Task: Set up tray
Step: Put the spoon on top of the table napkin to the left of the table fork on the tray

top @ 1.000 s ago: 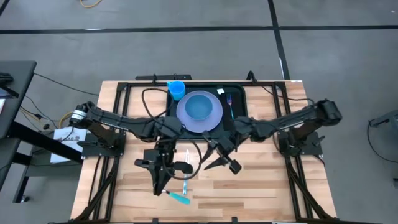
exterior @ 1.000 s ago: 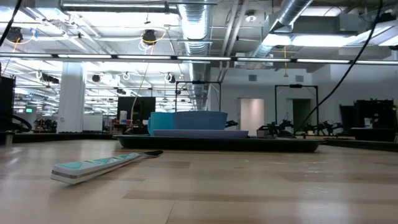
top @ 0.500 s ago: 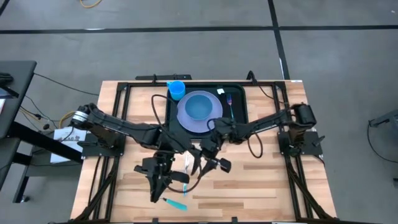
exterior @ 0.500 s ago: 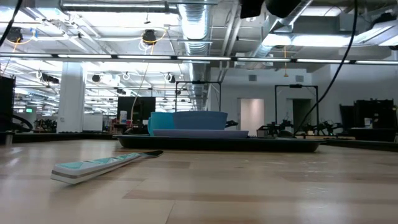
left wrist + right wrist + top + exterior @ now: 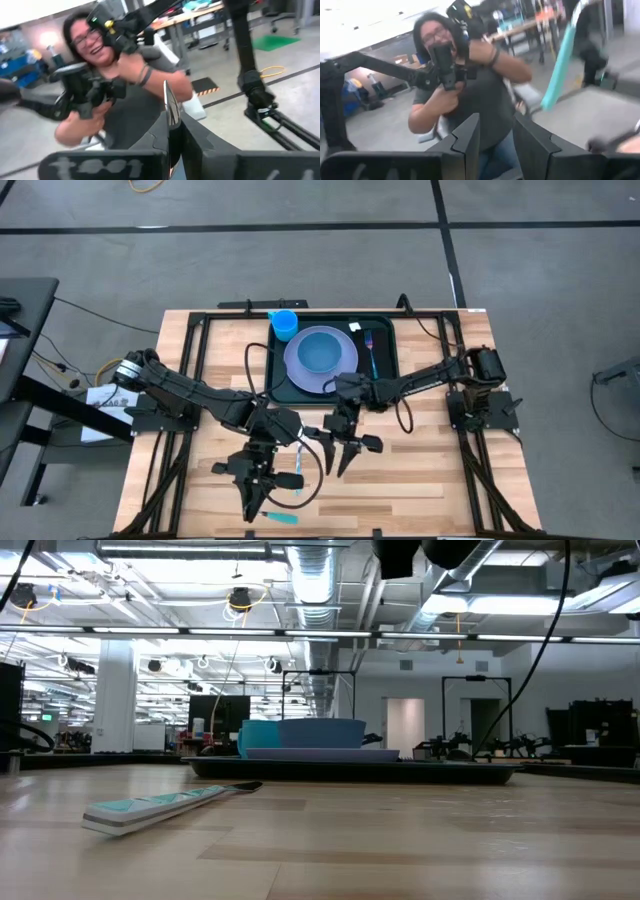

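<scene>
The left gripper (image 5: 285, 480), clamped on a thin utensil (image 5: 170, 107), and the empty half-open right gripper (image 5: 345, 452) meet mid-table, probably for a handover, while the tray (image 5: 385, 330) waits at the far edge.
</scene>
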You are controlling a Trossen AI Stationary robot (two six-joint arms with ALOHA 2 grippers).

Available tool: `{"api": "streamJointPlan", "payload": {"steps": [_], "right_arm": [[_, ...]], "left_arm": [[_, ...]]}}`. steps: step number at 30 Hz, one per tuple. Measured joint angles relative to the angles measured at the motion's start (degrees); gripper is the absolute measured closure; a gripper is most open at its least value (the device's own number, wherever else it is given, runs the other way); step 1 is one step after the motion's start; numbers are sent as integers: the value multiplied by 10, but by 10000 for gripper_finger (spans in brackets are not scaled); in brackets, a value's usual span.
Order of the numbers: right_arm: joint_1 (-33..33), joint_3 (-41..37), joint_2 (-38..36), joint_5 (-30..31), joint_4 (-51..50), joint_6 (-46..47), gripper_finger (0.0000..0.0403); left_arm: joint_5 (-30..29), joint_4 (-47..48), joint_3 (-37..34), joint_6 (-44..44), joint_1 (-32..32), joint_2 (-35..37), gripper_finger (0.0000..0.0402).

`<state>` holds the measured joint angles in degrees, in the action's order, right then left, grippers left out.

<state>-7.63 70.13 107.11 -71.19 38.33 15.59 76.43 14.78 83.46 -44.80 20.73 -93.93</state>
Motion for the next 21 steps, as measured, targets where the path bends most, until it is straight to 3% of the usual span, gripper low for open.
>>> {"api": "streamJointPlan", "payload": {"steps": [5, 7, 11, 14, 17, 21], "right_arm": [[-22, 0, -3, 26, -154, -2, 296], [-27, 0, -6, 108, -208, -8, 296], [-44, 0, -11, 343, -314, -67, 296], [-67, 0, -12, 477, -331, -106, 296], [-91, 0, -12, 530, -299, -150, 296], [-118, 0, -12, 543, -262, -186, 296]], "left_arm": [[-42, 4, 0, 39, -5, 0, 399], [-50, 3, 0, 54, -7, 0, 399], [-52, -4, 0, 75, -8, 1, 399], [-54, -19, 0, 90, -4, 1, 399], [-77, -22, 0, 104, -4, 2, 399], [-98, -20, 0, 124, -4, 2, 399]]}}
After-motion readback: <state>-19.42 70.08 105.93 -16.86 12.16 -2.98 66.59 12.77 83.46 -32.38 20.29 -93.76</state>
